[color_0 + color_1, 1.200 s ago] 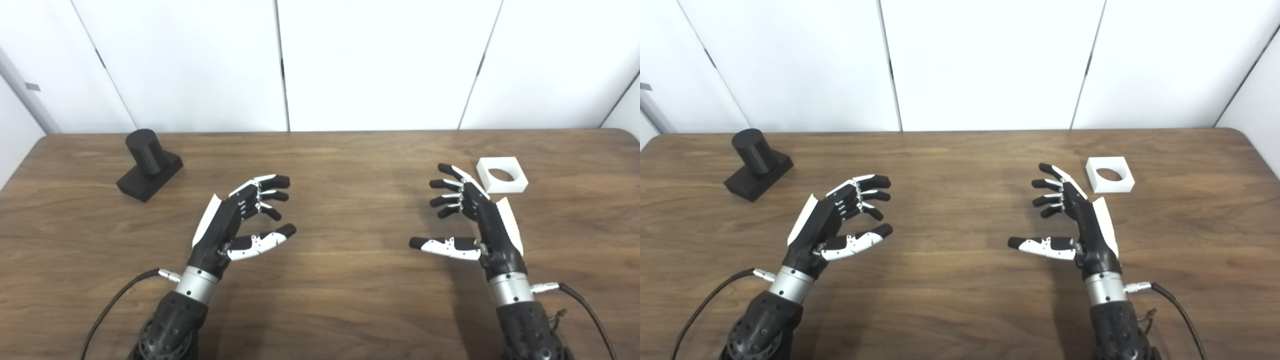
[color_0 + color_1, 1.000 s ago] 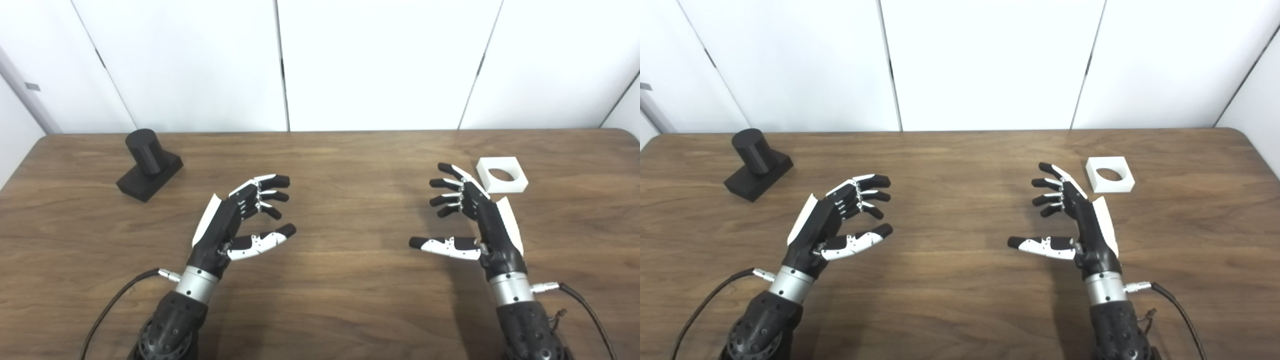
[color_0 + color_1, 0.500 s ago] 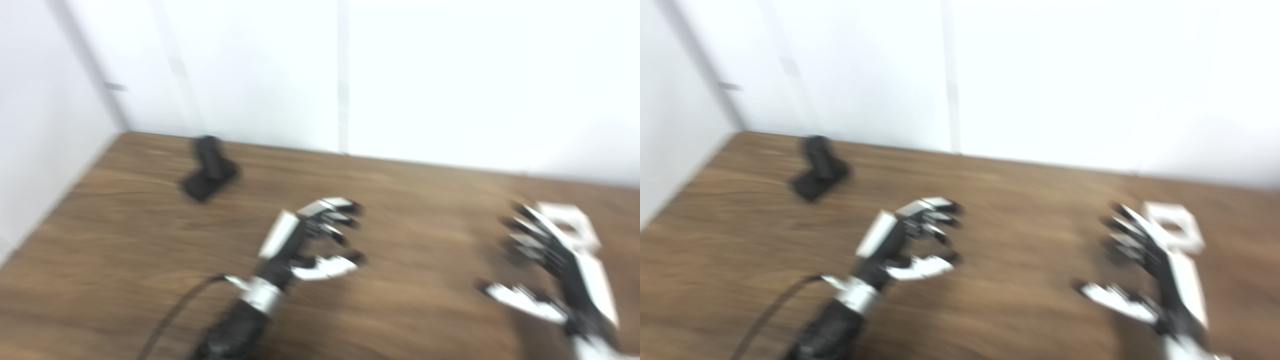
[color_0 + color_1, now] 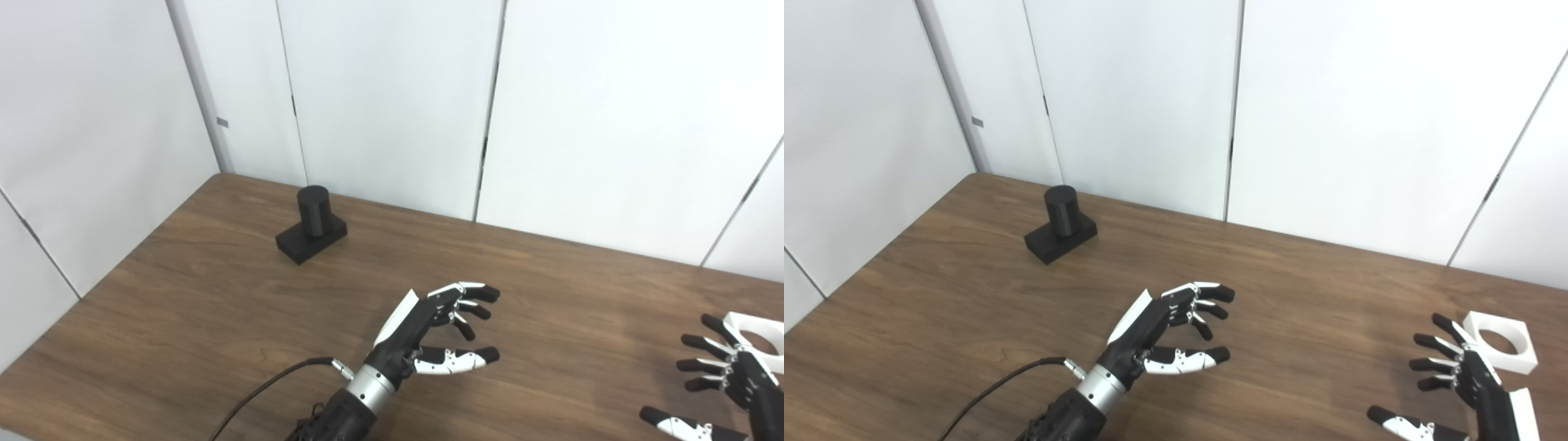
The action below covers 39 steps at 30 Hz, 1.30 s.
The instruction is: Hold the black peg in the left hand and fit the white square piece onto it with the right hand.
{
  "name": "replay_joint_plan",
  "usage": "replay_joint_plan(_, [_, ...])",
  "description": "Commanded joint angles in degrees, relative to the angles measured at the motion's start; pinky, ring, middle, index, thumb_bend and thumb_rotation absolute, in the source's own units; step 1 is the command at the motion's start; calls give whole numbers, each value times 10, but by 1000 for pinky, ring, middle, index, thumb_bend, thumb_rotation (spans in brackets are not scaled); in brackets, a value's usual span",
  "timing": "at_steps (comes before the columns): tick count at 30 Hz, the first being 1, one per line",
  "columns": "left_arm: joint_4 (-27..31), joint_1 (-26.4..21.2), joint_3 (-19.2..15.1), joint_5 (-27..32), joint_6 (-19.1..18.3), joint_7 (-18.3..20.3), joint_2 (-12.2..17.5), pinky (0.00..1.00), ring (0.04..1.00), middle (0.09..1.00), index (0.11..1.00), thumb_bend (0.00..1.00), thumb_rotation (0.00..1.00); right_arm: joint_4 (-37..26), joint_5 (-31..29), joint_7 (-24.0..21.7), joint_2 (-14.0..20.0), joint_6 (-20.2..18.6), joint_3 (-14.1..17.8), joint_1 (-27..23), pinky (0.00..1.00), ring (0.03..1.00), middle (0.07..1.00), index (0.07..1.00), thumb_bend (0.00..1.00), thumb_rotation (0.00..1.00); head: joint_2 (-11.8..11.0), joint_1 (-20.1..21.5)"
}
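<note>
- Hovering over the wooden table (image 4: pixel 968 318), the left hand (image 4: pixel 1164 327) holds nothing, its fingers (image 4: pixel 1206 293) spread and lightly curled, thumb apart below them.
- Standing upright on its oblong base, the black peg (image 4: pixel 1061 226) sits well beyond this hand and off to its left, untouched.
- Waiting low at the frame's corner, the right hand (image 4: pixel 1464 386) is likewise released, fingers splayed, gripping nothing.
- Lying flat just past the right hand's fingertips, the white square piece (image 4: pixel 1500 342) shows its round hole upward; contact cannot be judged.
</note>
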<state>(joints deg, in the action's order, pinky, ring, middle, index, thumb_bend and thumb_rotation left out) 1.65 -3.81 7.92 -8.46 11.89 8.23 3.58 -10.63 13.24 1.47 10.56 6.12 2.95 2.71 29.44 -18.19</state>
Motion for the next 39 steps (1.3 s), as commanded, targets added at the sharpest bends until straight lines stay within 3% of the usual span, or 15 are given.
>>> replay_joint_plan(1, [8, -17, -1, 3, 22, -8, -2, 522, 711, 782, 755, 701, 117, -30, 2, 1, 2, -1, 2, -17, 489, 614, 733, 843, 614, 0, -1, 0])
replay_joint_plan(5, [16, -18, -5, -23, 17, -27, -5, 487, 676, 772, 741, 713, 96, -36, 7, 3, 1, -3, 0, -17, 482, 606, 728, 839, 612, 0, -1, 0])
replay_joint_plan(10, [49, -27, -14, -110, -1, -67, 0, 419, 587, 715, 702, 765, 74, -45, 9, 0, -1, -16, 0, -18, 481, 605, 727, 836, 612, 0, -3, -1])
replay_joint_plan(19, [66, -79, -43, -199, -28, -74, 69, 520, 689, 729, 611, 745, 65, -47, 5, -3, 0, -26, -1, -24, 481, 601, 726, 836, 611, 0, -8, -7])
replay_joint_plan(23, [74, -99, -53, -228, -60, -72, 94, 562, 703, 732, 626, 746, 135, -49, 4, -4, 0, -30, -2, -25, 481, 600, 731, 838, 609, 0, -8, -9])
replay_joint_plan(28, [78, -120, -70, -246, -94, -81, 113, 583, 700, 734, 652, 767, 203, -50, 2, -4, 0, -31, 0, -26, 482, 601, 729, 837, 599, 0, -10, -8])
replay_joint_plan(32, [66, -137, -86, -242, -100, -94, 119, 609, 720, 736, 663, 793, 189, -53, 0, -5, 2, -35, 1, -26, 487, 604, 736, 840, 595, 0, -11, -9])
replay_joint_plan(39, [67, -152, -98, -259, -127, -105, 132, 671, 776, 784, 689, 742, 179, -63, -6, -9, 2, -42, 3, -22, 486, 608, 736, 838, 592, 0, -9, -12])
